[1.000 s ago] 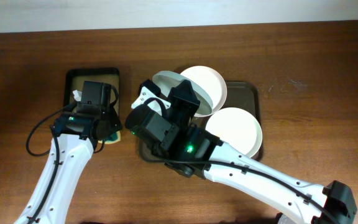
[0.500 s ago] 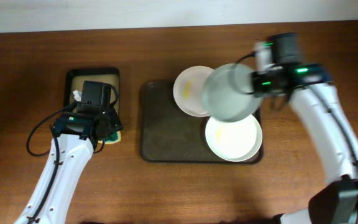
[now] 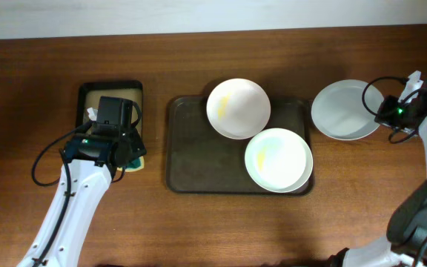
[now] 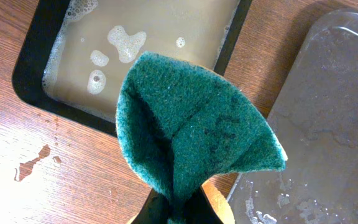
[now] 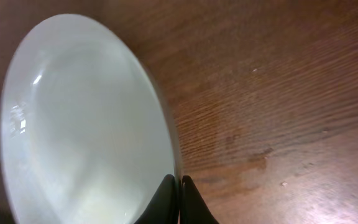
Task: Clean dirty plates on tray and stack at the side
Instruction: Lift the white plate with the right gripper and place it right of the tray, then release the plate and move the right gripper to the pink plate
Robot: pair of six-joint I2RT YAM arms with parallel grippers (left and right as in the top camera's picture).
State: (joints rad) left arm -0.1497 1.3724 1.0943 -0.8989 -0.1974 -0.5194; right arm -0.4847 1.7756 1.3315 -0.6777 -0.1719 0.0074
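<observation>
Two plates [image 3: 238, 108] on tray [image 3: 199, 167]; R fingers [image 5: 164, 202] pinch 3rd plate [image 3: 343, 110] right of it, L fingers [image 4: 154, 214] hold sponge [image 4: 191, 130]; we seat it flat first.

Small black tray [image 4: 61, 112] sits on wood bench [image 3: 50, 52], left side, long axis running front to back. It holds murky beige water [image 4: 160, 37] w/ a few white foam blobs [image 4: 126, 40]. Green sponge [image 4: 191, 137] is folded into a cone shape, yellowish backing showing at bottom, over the tray's near right corner. Wet splotch [image 4: 33, 163] on bench just beside the tray. Pale wall strip [image 3: 199, 15] along the far edge.
</observation>
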